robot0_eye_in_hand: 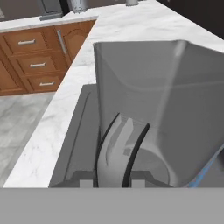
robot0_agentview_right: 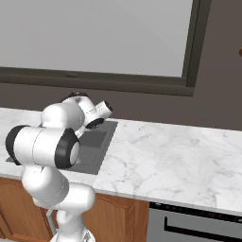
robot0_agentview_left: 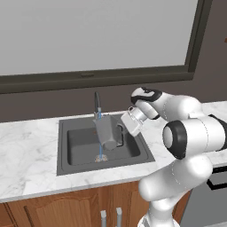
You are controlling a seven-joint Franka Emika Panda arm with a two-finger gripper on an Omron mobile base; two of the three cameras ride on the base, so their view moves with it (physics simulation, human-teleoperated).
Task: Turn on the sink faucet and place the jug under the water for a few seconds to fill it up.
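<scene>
Matte grey metal jug [robot0_agentview_left: 106,132] hangs above the dark grey rectangular sink [robot0_agentview_left: 66,166], just under the slim dark faucet [robot0_agentview_left: 97,105]. Thin blue water stream [robot0_agentview_left: 100,153] runs past it to the drain. Two-finger gripper [robot0_agentview_left: 120,133] narrowly closed on the jug's loop handle [robot0_eye_in_hand: 116,148].

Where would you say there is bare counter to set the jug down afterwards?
The marble counter left of the sink is bare, as is the long stretch right of it. Crowded: over the basin, where the claw holds the jug below the faucet.
</scene>
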